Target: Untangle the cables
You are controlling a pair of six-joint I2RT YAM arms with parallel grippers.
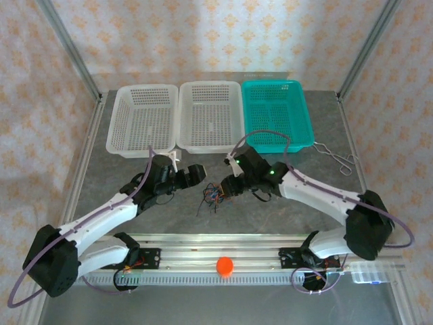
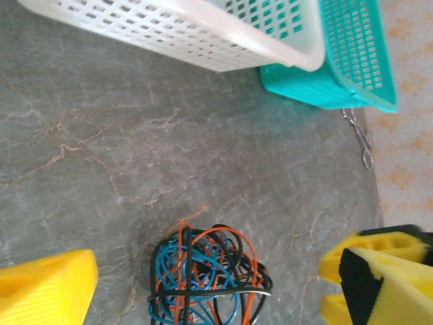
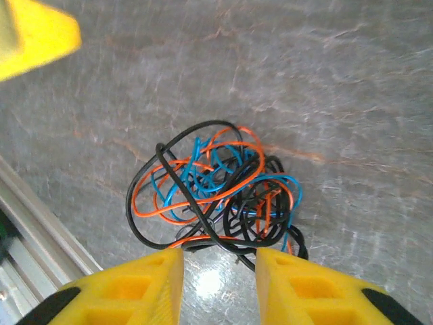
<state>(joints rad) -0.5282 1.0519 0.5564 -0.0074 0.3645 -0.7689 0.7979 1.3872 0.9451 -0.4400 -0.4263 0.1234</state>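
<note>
Tangled black, orange and blue cables (image 3: 213,193) lie on the tabletop (image 3: 338,81); left fingers (image 2: 47,291) spread wide; right fingers (image 3: 142,288) narrowly apart above the tangle's edge.

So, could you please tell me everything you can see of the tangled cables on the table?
The cables are thin, flexible, plastic-looking wires in black, orange-red and blue, looped into one loose, roughly round tangle. It lies on the grey marbled table, in front of the middle white basket. A few ends stray out. The right pincer is in the air above its edge, with no loop between the yellow fingertips yet.
</note>
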